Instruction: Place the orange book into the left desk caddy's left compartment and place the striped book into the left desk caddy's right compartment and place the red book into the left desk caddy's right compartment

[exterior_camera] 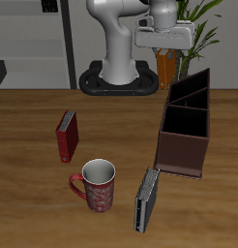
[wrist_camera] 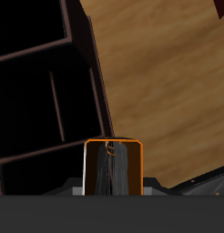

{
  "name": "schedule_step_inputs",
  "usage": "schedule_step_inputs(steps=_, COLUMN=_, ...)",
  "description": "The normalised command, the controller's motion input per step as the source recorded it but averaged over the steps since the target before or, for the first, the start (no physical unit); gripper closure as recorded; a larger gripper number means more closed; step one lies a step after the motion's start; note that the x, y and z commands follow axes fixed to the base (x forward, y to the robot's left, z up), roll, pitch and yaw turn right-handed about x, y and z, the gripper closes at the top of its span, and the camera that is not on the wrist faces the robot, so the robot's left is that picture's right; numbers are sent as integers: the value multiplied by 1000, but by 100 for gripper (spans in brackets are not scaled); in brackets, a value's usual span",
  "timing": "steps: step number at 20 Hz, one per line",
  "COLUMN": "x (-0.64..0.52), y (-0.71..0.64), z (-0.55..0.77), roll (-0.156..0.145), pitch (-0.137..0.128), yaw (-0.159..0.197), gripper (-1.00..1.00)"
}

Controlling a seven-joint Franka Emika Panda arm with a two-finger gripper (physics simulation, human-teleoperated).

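The arm hangs raised behind the long dark maroon-brown desk caddy [exterior_camera: 186, 124], its claw [exterior_camera: 167, 48] pointing down and clamped on the bright orange hardback book [exterior_camera: 167, 68], held upright above the bench [exterior_camera: 34, 136].

no legible text, label, brand, number or sign on any book, mug or caddy

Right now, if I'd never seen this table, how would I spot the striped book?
Start at the long dark caddy and follow it to its end nearest the table's front edge. Just beyond that end, beside the red-patterned mug, stands the striped book, upright. Its dark grey cover with fine pale stripes sets it apart from the red book farther back.
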Motion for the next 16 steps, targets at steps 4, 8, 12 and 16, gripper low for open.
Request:
schedule_step_inputs(steps=4, x=-301, y=297, z=241, roll=115, pitch=-86, yaw=71, gripper=100)
schedule_step_inputs(steps=8, x=137, y=130, z=59, roll=-3, pitch=1, yaw=-19, gripper=100)
schedule_step_inputs(steps=12, x=125, y=126, z=-109, roll=-14, pitch=39, yaw=-19, gripper=100)
schedule_step_inputs(steps=16, x=27, y=180, z=-4, roll=31, pitch=-35, yaw=47, gripper=100)
